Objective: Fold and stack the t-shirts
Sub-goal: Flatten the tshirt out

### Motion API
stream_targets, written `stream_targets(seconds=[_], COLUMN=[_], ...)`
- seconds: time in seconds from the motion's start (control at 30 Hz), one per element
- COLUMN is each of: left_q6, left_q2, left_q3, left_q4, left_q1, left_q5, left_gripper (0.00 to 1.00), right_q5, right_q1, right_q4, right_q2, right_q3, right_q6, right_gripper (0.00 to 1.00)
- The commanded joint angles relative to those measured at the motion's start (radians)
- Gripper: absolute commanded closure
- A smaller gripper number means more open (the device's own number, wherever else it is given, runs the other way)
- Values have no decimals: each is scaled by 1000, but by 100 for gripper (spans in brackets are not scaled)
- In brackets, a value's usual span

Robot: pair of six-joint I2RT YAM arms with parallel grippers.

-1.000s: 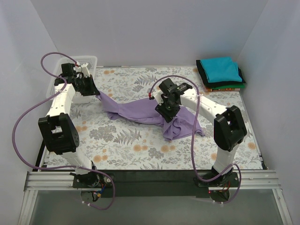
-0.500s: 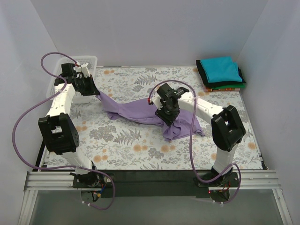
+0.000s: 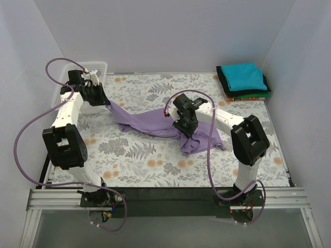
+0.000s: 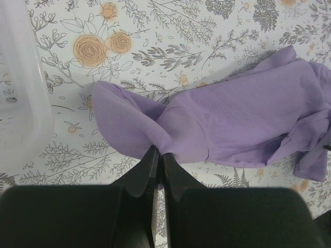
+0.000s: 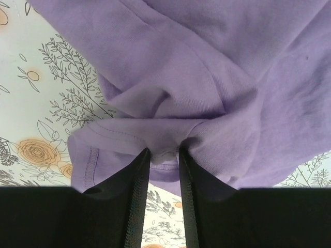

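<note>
The lavender t-shirt [image 3: 150, 123] lies crumpled and unfolded, drawn out as a loose band between the two claws. One end of it sits in the left claw [image 4: 159, 155], whose jaws are pressed together on a gathered point of cloth. From that pinch the shirt fans out ahead of the tips and away to the claw's right. The other end is bunched under the right claw [image 5: 164, 152]. Its jaws stand narrow, with a thick fold and a stitched hem caught between them, both tips touching the cloth. More of the shirt spreads ahead of this claw and to either side of it, in soft creases.

The folded t-shirts [image 3: 243, 82] are stacked well apart from the right claw, beyond it and off to its right in the far corner. A teal one [image 3: 244, 76] is on top, a dark green one [image 3: 223, 81] is under it, and an orange-red edge [image 3: 248, 97] shows at the bottom.

The white mesh basket [image 3: 99, 65] stands just beyond the left claw and to its left. The floral table cloth [image 3: 139, 155] lies under both claws.
</note>
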Motion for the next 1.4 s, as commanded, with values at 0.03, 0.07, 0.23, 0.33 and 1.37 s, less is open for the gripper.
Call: stream_targets(seconds=[0.03,0.07,0.23,0.33,1.37], left_q6=[13,13,7,10,10], left_q2=[-13,-13,-10,-12,-15], left_q3=[12,13,16,15,4], left_q4=[10,10,12,10,13], left_q1=[-1,-1,0,-1,-1], left_q5=[11,11,17,16,14], left_gripper=[100,100,100,100,100], right_q5=[50,58,75,75,-14], right_q1=[-1,1,-21,-24,-28], right_q4=[7,9,9,12,39], right_q2=[-63,-72,-54,-42,12], right_q3=[12,10,7,10,-17], right_q6=[1,-3,-16,-17,-6], right_gripper=[63,63,66,64,74])
